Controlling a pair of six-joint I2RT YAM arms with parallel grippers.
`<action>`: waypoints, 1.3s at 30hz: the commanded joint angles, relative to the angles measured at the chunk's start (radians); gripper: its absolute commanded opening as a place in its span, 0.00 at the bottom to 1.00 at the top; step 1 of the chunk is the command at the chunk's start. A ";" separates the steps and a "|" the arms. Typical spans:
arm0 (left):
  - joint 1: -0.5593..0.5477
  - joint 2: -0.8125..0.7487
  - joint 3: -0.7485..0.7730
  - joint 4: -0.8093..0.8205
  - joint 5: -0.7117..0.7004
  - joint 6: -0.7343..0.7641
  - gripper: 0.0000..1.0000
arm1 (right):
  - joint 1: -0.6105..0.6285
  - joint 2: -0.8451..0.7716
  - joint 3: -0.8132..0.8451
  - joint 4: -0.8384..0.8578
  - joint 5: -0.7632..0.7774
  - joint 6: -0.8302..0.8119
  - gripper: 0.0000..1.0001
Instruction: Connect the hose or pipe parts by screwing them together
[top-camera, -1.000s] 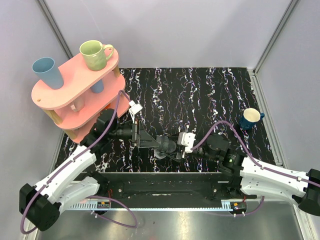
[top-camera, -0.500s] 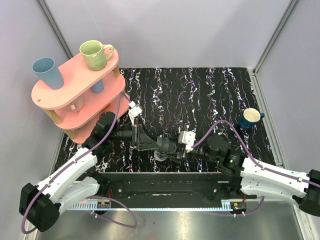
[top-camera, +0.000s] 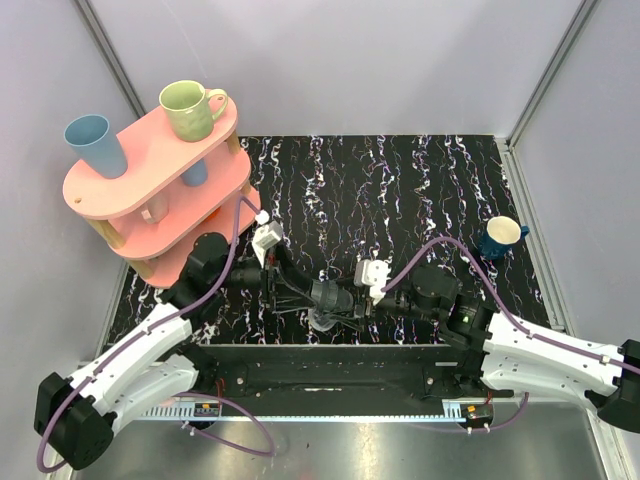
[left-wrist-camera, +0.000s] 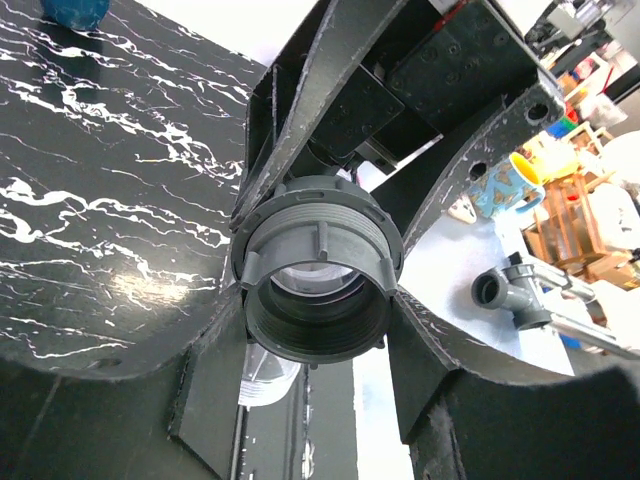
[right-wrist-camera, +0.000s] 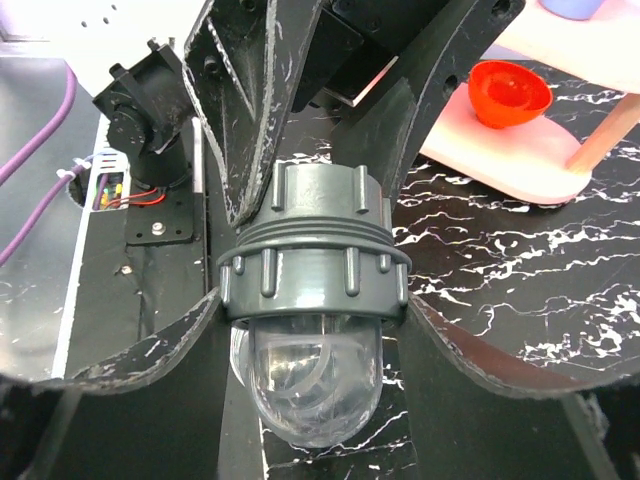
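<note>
A dark grey pipe part (top-camera: 330, 295) hangs just above the black marbled table (top-camera: 420, 190), between my two grippers. The left gripper (top-camera: 318, 294) is shut on its threaded ring (left-wrist-camera: 318, 265), whose open end faces the left wrist camera. The right gripper (top-camera: 350, 303) is shut on the ribbed grey collar (right-wrist-camera: 312, 270), from which a clear domed end (right-wrist-camera: 310, 385) points down. In the right wrist view the ring (right-wrist-camera: 320, 195) sits flush on top of the collar, in line with it. The clear end also shows from above (top-camera: 322, 318).
A pink three-tier shelf (top-camera: 110, 195) at the back left carries a green mug (top-camera: 190, 108) and a blue cup (top-camera: 95, 145). A red bowl (right-wrist-camera: 510, 90) sits on its lowest tier. A blue mug (top-camera: 500, 237) stands at the right. The arms' black base rail (top-camera: 320, 365) lines the near edge.
The left wrist has rolled and dropped slightly toward the near edge, turning its fingers about the part's axis. The part stays between both grippers, and the right arm has barely moved.
</note>
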 joint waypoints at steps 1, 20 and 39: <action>-0.077 -0.013 0.011 0.013 0.025 0.157 0.00 | 0.011 0.034 0.113 0.080 -0.061 0.058 0.00; -0.138 -0.123 -0.008 -0.117 0.013 0.724 0.00 | -0.006 0.123 0.191 0.002 -0.135 0.169 0.00; -0.160 -0.143 -0.009 -0.185 -0.154 1.053 0.00 | -0.179 0.194 0.162 0.134 -0.330 0.386 0.00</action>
